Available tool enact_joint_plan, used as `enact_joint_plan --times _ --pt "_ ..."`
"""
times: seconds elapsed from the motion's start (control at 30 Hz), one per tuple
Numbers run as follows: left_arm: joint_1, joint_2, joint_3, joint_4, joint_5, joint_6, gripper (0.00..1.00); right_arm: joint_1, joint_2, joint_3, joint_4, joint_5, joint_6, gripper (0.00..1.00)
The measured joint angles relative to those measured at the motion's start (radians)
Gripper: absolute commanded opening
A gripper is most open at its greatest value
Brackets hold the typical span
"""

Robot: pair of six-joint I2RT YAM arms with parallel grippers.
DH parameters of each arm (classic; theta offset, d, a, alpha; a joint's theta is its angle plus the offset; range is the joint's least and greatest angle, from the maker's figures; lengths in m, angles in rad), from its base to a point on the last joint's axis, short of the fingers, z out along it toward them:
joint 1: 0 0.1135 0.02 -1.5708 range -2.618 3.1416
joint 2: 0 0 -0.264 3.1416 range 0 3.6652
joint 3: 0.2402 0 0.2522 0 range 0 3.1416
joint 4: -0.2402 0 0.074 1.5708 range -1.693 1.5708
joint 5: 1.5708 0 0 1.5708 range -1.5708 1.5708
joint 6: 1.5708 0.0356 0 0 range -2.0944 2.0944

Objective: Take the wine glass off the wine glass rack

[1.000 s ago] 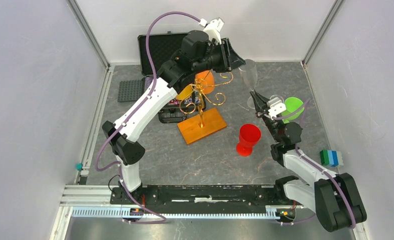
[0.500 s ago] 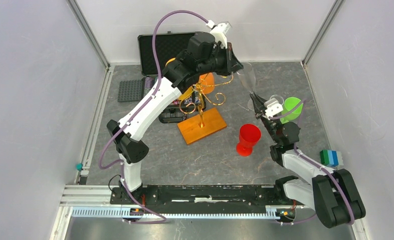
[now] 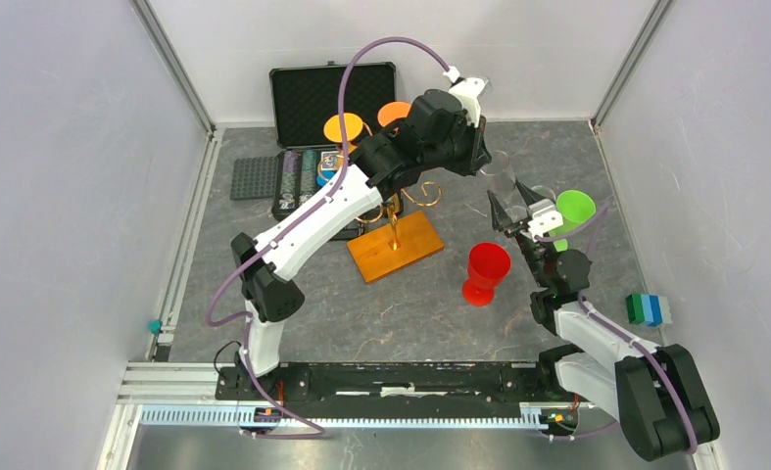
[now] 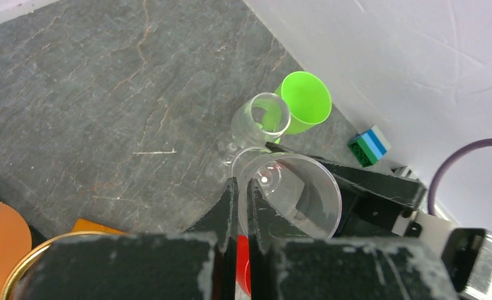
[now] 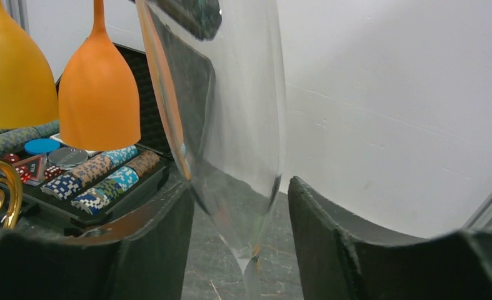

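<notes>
We see the glass (image 3: 500, 174) off the rack (image 3: 397, 247) and well to its right. It is upright, with its long axis near vertical, bowl up and stem down. The left gripper (image 4: 242, 203) comes at it from above with its jaws almost together. It seems to pinch the rim, though the crowded wrist view leaves us unsure. The right gripper (image 5: 240, 187) is wide open, with one finger on either side of the lower bowl and nothing in its grasp. We judge that the right arm is nearer the stem, so the next move turns on closing level across that axis.
</notes>
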Motion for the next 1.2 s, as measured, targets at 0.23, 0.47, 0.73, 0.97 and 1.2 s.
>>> enact_joint_plan --times 0.23,0.47,0.73,0.97,1.2 --pt "-0.023 0.024 0.0 -0.026 -0.093 0.041 0.02 0.0 -0.011 -0.015 0.01 -0.014 -0.005 0.77" --pt "-0.035 0.03 0.003 -0.042 -0.172 0.085 0.02 0.0 -0.067 -0.017 0.0 -0.057 -0.013 0.81" --pt "-0.056 0.072 0.027 -0.058 -0.203 0.13 0.02 0.0 -0.26 -0.017 -0.09 -0.087 -0.024 0.79" --pt "-0.079 0.138 0.031 -0.062 -0.208 0.195 0.02 0.0 -0.547 -0.018 -0.221 0.039 -0.043 0.79" --pt "-0.119 0.187 0.033 -0.076 -0.227 0.264 0.02 0.0 -0.702 -0.017 -0.329 0.167 -0.045 0.79"
